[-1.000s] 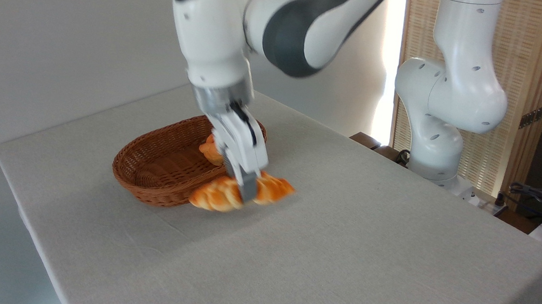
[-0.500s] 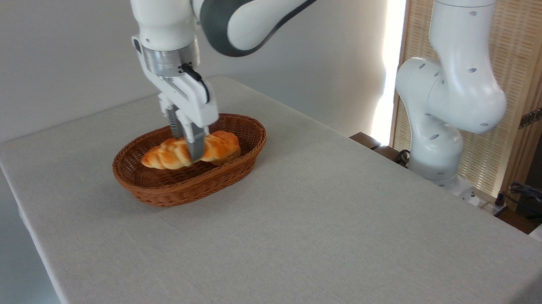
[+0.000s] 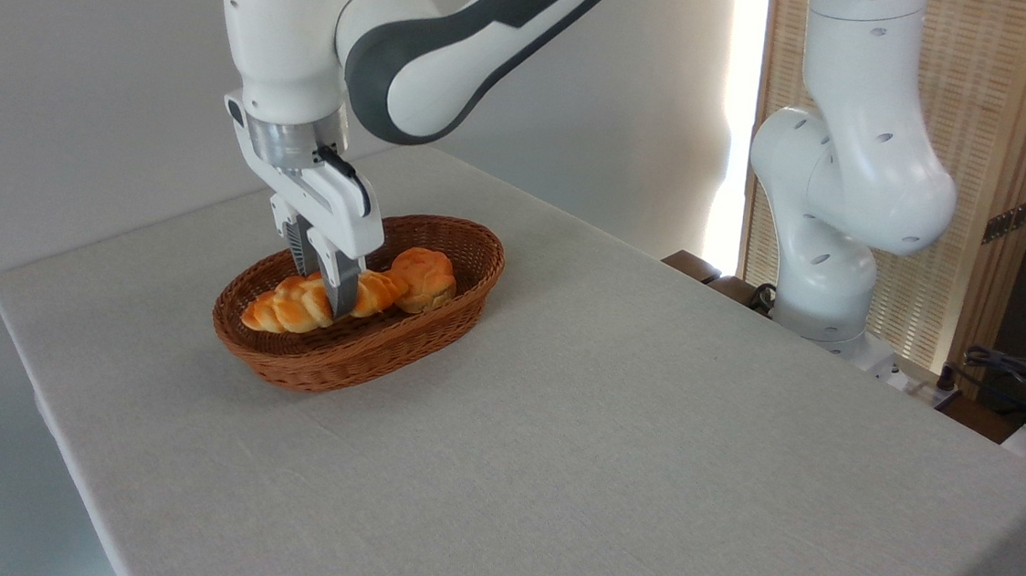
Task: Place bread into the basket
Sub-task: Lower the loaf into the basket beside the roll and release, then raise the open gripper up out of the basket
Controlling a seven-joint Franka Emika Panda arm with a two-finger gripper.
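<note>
The near finger (image 3: 341, 288) covers the middle of the bread (image 3: 292, 309), and its lower edge shows above the basket (image 3: 438, 305) rim. The gripper (image 3: 330, 290) is opening its jaws around the glossy golden-orange braided loaf (paler in the creases), which lies lengthwise inside the wicker basket on the counter (image 3: 609, 460), beside a small round bun (image 3: 423, 276).

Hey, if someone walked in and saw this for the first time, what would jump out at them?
Probably the white robot arm reaching down from the upper left, its gripper opening around a glossy orange braided bread inside the brown wicker basket at the table's far left. A small round bun sits at the basket's right end. The rest of the grey tablecloth stretches to the right.
</note>
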